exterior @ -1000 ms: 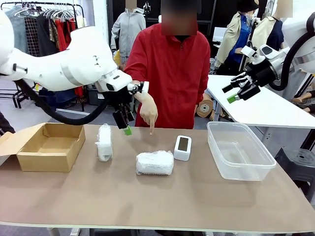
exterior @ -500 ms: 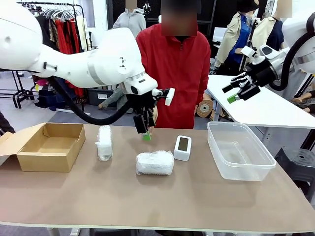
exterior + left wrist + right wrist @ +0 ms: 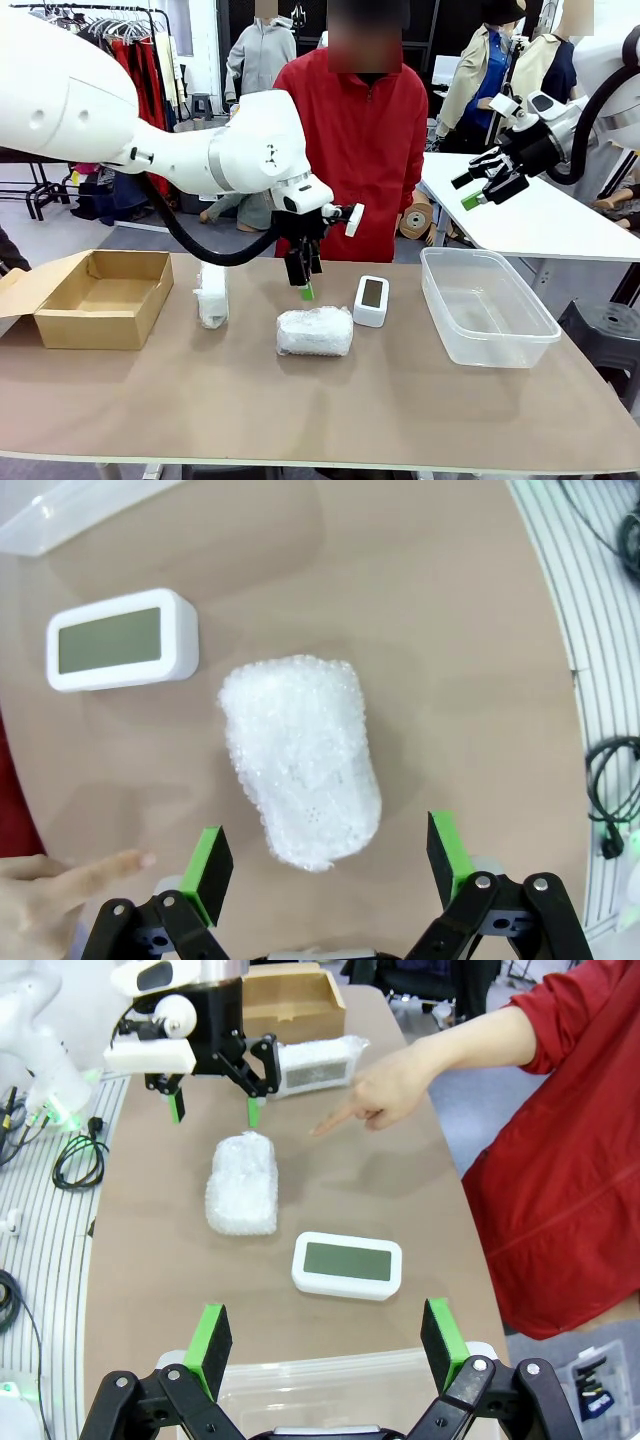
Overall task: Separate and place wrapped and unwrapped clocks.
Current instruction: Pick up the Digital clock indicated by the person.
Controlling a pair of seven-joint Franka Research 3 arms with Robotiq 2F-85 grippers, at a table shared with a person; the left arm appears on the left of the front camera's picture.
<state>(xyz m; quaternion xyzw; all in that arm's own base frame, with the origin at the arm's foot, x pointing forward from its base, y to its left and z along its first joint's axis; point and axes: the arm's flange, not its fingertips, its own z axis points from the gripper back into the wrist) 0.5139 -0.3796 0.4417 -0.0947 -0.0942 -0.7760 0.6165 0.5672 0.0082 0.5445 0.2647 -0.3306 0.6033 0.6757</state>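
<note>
One wrapped clock (image 3: 315, 332) lies mid-table as a white bubble-wrap bundle. My left gripper (image 3: 305, 285) hangs open just above and behind it. In the left wrist view the wrapped clock (image 3: 300, 755) lies lengthwise, its near end level with the green fingertips (image 3: 212, 860) of the left gripper (image 3: 330, 858), apart from them. A second wrapped clock (image 3: 211, 290) lies to the left. The bare white clock (image 3: 371, 300) stands right of the middle bundle, its grey screen up. My right gripper (image 3: 480, 185) is raised at the far right, open and empty. To the left of the right gripper (image 3: 326, 1345) are the bare clock (image 3: 347, 1263) and the wrapped clock (image 3: 243, 1185).
An open brown cardboard box (image 3: 95, 295) sits at the table's left end, and a clear plastic tub (image 3: 487, 305) at the right. The person in red stands at the far side, a hand (image 3: 380, 1085) pointing at the table beside the middle bundle; a fingertip (image 3: 60, 880) shows near my left fingers.
My left arm has swung right from above the left bundle and come down over the middle bundle. The right arm has held still.
</note>
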